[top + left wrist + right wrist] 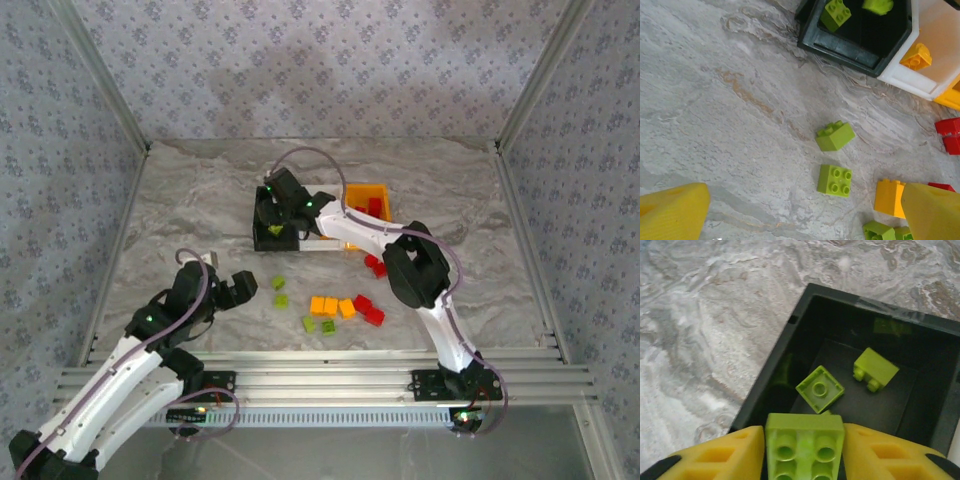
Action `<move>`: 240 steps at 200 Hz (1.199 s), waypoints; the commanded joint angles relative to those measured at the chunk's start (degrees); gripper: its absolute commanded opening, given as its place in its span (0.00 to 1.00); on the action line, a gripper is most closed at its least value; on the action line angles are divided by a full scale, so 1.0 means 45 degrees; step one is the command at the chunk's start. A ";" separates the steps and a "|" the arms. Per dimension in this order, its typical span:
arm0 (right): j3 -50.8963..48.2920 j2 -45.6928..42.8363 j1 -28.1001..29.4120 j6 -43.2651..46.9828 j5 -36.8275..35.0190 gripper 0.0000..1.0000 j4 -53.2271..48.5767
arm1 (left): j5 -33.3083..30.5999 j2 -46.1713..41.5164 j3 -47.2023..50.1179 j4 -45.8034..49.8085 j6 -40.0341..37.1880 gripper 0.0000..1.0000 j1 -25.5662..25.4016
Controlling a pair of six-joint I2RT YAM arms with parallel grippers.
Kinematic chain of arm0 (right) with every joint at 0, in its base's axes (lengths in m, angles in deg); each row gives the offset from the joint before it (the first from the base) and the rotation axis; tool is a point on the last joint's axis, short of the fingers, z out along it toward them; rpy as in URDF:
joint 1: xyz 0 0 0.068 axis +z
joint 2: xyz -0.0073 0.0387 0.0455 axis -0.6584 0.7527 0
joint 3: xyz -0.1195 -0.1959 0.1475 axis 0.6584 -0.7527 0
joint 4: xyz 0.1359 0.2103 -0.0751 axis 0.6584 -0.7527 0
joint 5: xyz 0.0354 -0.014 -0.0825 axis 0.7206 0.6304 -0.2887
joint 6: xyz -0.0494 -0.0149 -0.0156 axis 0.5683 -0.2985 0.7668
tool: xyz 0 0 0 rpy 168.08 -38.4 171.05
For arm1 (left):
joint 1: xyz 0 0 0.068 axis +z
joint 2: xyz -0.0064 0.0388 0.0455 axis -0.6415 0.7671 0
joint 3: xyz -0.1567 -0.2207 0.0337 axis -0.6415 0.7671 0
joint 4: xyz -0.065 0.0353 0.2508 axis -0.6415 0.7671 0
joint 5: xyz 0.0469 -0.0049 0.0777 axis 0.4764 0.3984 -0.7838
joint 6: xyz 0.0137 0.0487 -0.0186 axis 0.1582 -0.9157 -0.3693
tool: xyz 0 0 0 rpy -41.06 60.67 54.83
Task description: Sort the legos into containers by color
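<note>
My right gripper [804,452] is letting go of a lime green lego [805,440] just above the near edge of the black bin [776,359]. Two lime legos [820,388] [876,369] lie on that bin's floor. From above, the right gripper [272,218] hovers over the black bin [258,240]. My left gripper [802,220] is open over the table, just short of two loose lime legos [834,180] [835,136]. An orange lego [890,198] lies by its right finger [932,212]. The white bin [912,80] holds an orange lego [916,56].
The orange-yellow bin [368,192] with red legos stands behind the right arm. Loose legos lie near the table's front: lime [280,292], orange [331,305], red [368,310] and more red [375,265] nearer the bins. Rails [320,372] edge the front.
</note>
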 commanded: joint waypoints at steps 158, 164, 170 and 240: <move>-1.0011 -0.8573 0.0092 -0.1909 -0.0460 0.82 0.3481 | -0.1994 0.8779 -0.1794 -0.3415 -0.1142 0.73 -0.4605; -1.0311 -0.8857 0.0114 -0.1966 -0.0499 0.82 0.3531 | -0.2077 0.9080 -0.1911 -0.3382 -0.1195 0.72 -0.4628; -1.0593 -0.9148 0.0158 -0.2001 -0.0587 0.82 0.3562 | -0.2147 0.9371 -0.2006 -0.3337 -0.1213 0.69 -0.4644; -1.2316 -1.1250 0.0798 -0.1963 -0.1577 0.83 0.3370 | -0.2795 1.1359 -0.2185 -0.3877 -0.1382 0.45 -0.4759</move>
